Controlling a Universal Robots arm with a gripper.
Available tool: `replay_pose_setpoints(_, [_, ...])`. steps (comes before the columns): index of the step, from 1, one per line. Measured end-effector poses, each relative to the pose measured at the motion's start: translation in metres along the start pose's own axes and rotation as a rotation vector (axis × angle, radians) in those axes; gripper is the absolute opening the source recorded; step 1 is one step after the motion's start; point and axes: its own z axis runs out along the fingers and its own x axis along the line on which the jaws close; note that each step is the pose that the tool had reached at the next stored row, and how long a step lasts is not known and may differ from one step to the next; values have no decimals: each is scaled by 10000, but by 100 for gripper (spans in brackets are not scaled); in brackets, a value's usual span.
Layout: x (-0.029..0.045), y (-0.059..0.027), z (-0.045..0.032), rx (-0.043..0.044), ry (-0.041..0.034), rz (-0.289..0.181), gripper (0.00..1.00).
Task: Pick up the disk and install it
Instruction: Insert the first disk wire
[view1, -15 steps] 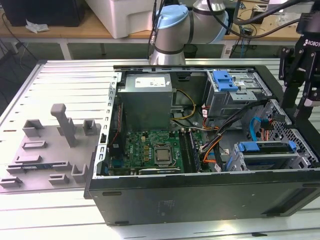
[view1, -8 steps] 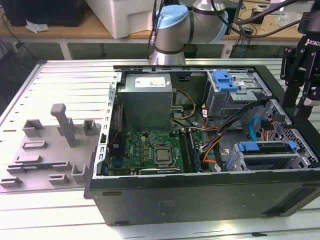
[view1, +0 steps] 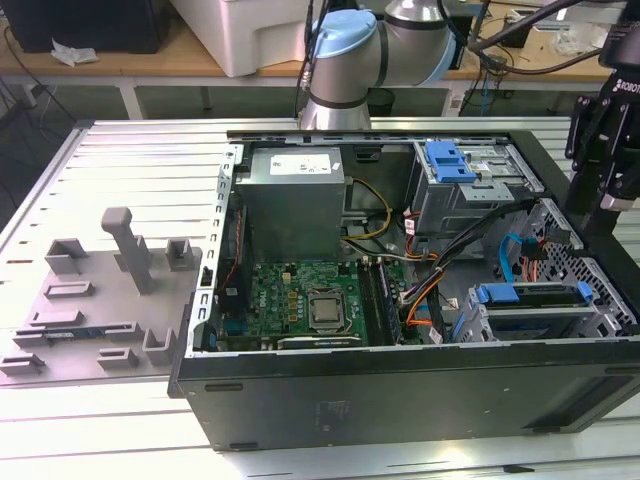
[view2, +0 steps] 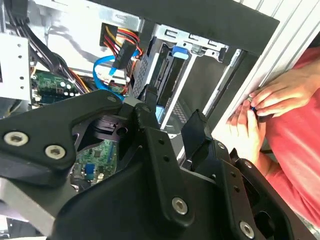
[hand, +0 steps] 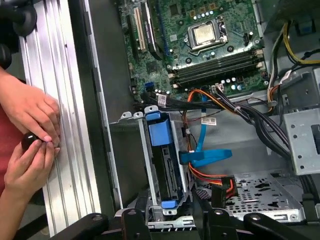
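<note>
Hovering above the drive cage (hand: 143, 165), the gripper (hand: 172, 212) is partly open, the disk (hand: 165, 175) seated inside.

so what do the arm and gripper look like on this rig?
The arm is silver-grey tubing with rounded light-blue caps on its joints. The gripper is mostly matte black, with some bare silver metal. Its fingers are angular linkage bars pinned with silver screws, and in the exterior view the black body carries white lettering.
</note>
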Motion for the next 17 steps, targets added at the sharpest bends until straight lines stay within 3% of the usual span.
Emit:
replay_pose_setpoints(4, [-57,-91,10,-92,-10,282,47])
replay_pose_setpoints(8, [-136,-117,45,-119,48,412,47])
replay_pose_setpoints(13, [-243,-120,83,-107,286,573,47])
replay_pose_setpoints(15, [-320,-104,77,-62,490,601,47])
replay_pose_setpoints(17, [-367,-94,71,-35,608,618,47])
